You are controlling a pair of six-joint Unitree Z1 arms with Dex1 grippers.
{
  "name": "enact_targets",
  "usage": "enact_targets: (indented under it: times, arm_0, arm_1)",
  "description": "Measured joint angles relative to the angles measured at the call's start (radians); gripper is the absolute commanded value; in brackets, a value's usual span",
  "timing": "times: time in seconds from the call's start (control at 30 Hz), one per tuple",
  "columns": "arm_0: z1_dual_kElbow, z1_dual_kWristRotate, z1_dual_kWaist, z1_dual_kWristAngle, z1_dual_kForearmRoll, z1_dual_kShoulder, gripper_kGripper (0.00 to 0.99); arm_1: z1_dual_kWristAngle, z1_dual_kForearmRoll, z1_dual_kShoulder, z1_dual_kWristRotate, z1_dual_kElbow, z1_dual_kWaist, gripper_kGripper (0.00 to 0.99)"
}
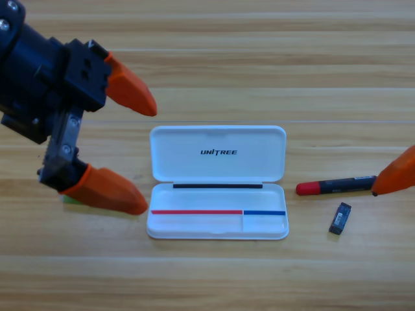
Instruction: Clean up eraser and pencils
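The marker [337, 186] with its red cap pointing left lies on the table just right of the open white case [194, 224]. Below the marker's middle rests the small black eraser [340, 218]. Only one orange jaw of my right gripper [395, 173] shows at the right edge, its tip at the marker's black end. My left gripper [146, 155] looms large on the left, open, jaws spread wide beside the case. A sliver of the light green bar [68, 199] peeks out under its lower jaw; the rest is hidden.
The case's lid [217, 170] lies folded back flat on the table towards the far side. Bare wooden table [259, 65] surrounds it.
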Motion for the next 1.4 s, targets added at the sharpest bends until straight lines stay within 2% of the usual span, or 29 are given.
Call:
enact_targets:
  times: [0.33, 0.53, 0.67, 0.77, 0.83, 0.93, 1.07, 1.3, 1.4]
  arm_0:
    - [0.000, 0.000, 0.000, 0.019, 0.001, 0.000, 0.990]
    - [0.000, 0.006, 0.000, 0.037, 0.021, 0.000, 0.990]
    - [0.000, 0.007, 0.000, 0.071, 0.021, 0.000, 0.990]
    - [-0.001, 0.027, 0.000, 0.119, 0.037, 0.000, 0.989]
    - [-0.006, 0.046, 0.000, 0.157, 0.054, 0.000, 0.989]
    - [-0.049, 0.092, 0.003, 0.238, 0.072, 0.000, 0.989]
    - [-0.133, 0.219, 0.083, 0.245, 0.121, 0.002, 0.989]
    - [-0.174, 0.415, 0.305, 0.274, 0.195, 0.091, 0.989]
    - [-0.174, 0.455, 0.377, 0.274, 0.211, 0.158, 0.988]
  arm_1:
    - [0.000, -0.004, 0.000, 0.023, 0.006, 0.000, 0.990]
    - [-0.002, -0.004, 0.000, 0.109, 0.006, -0.011, 0.990]
    - [-0.008, -0.005, 0.000, 0.227, 0.006, -0.069, 0.988]
    - [-0.009, 0.000, 0.000, 0.344, 0.006, -0.142, 0.985]
    - [-0.043, 0.001, 0.000, 0.454, 0.006, -0.177, 0.985]
    - [-0.160, 0.001, 0.001, 0.598, 0.007, -0.207, 0.980]
    - [-0.299, 0.032, 0.008, 0.742, 0.010, -0.226, 0.979]
    - [-0.379, 0.085, 0.109, 0.887, 0.010, -0.232, 0.988]
    - [-0.388, 0.103, 0.195, 1.086, 0.009, -0.231, 0.989]
